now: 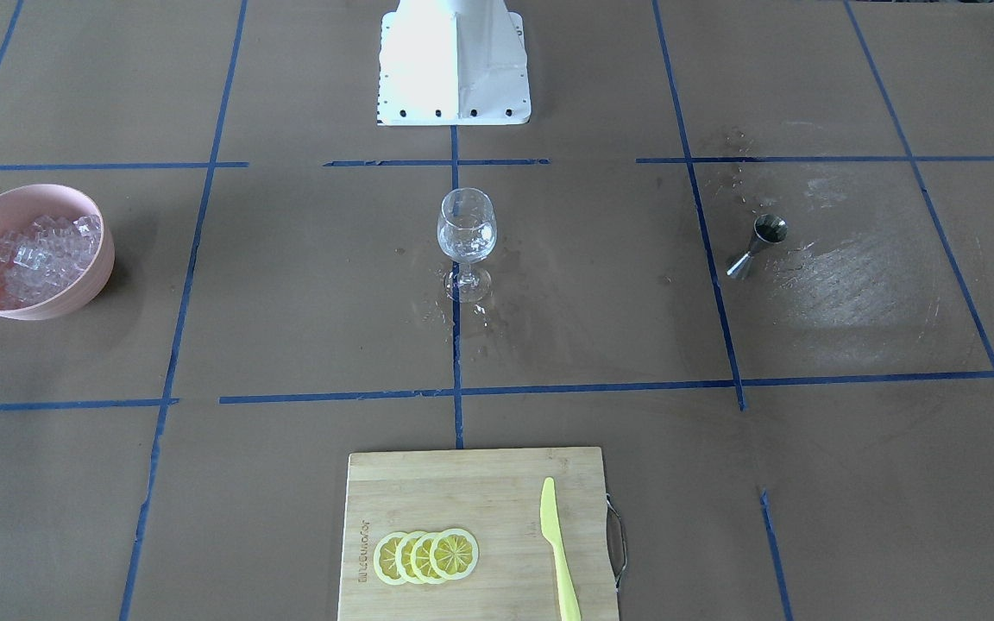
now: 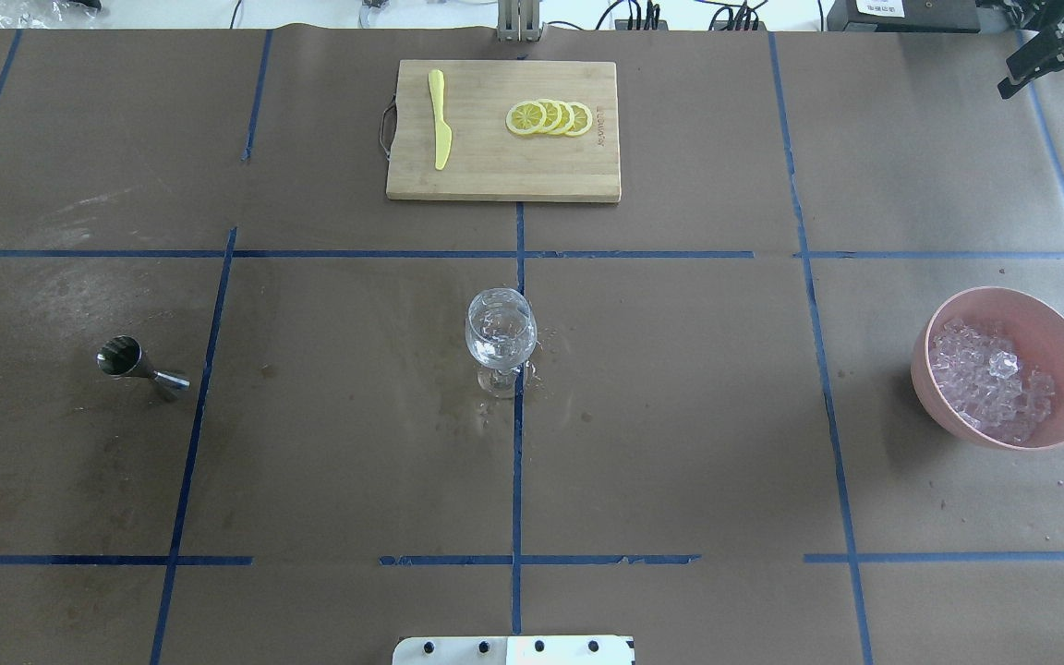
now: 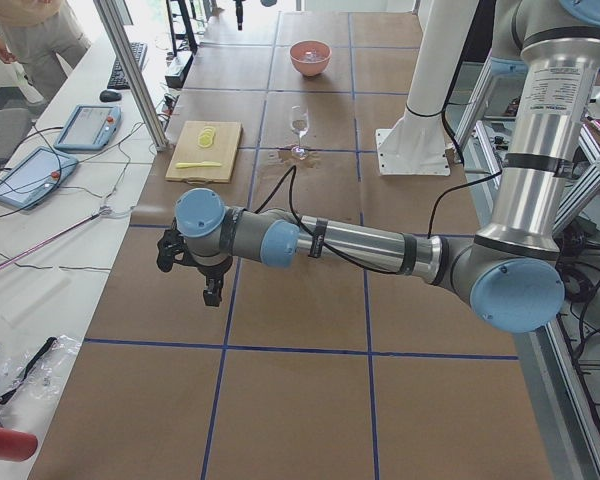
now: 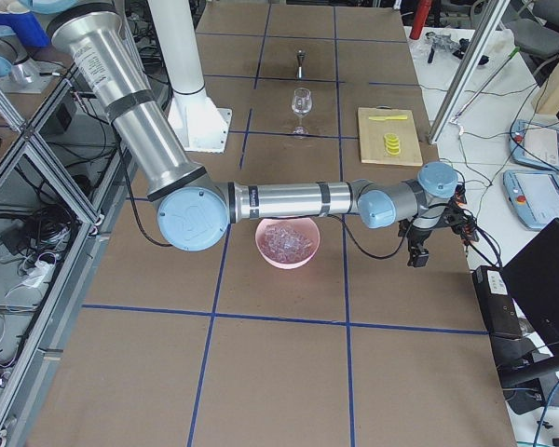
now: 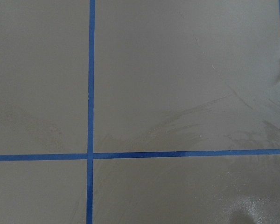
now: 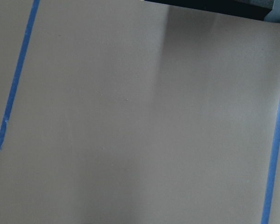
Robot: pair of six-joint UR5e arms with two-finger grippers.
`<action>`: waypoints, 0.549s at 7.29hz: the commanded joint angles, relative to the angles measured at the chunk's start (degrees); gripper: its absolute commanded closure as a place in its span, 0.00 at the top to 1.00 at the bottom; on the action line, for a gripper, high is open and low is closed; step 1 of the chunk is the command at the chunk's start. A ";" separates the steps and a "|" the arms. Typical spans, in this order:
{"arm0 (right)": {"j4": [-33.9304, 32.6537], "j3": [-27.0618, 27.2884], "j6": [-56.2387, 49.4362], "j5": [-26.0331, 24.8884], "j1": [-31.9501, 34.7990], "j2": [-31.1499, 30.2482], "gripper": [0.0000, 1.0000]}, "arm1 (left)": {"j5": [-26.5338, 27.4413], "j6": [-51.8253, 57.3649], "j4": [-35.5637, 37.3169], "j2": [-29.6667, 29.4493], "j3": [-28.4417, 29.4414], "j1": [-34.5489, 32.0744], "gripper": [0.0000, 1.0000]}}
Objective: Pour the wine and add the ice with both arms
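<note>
A clear wine glass point(image 1: 466, 233) stands upright at the table's centre, with wet spots around its foot. It holds something clear low in its bowl; I cannot tell whether that is wine or ice. A steel jigger point(image 1: 760, 241) stands on the robot's left side; its content is hidden. The ice point(image 1: 40, 254) lies heaped in a pink bowl point(image 1: 74, 293) on the robot's right side. My left gripper point(image 3: 195, 275) hangs over bare table far from the jigger; it is empty, but I cannot tell whether it is open. My right gripper point(image 2: 1040, 78) is beyond the bowl point(image 2: 1063, 342) at the far right edge, fingers apart, empty.
A wooden cutting board point(image 2: 495, 175) with lemon slices point(image 2: 550, 117) and a yellow knife point(image 2: 440, 120) lies at the table's far middle. The white robot base point(image 1: 454, 69) is behind the glass. Both wrist views show mostly brown paper with blue tape lines. Tablets lie beside the table.
</note>
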 commanded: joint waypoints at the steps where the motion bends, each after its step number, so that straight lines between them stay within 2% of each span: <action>1: 0.06 0.10 -0.08 -0.02 -0.46 -0.66 1.00 | 2.34 0.01 -0.10 -1.21 -2.98 1.14 1.00; 3: 5.47 0.97 0.10 0.24 -1.43 -4.33 1.00 | 1.74 0.02 -0.45 -0.43 -4.30 1.58 1.00; 4: 13.26 1.16 0.10 0.24 -1.43 -7.31 1.00 | 1.30 0.19 -5.93 0.27 -4.82 3.41 1.00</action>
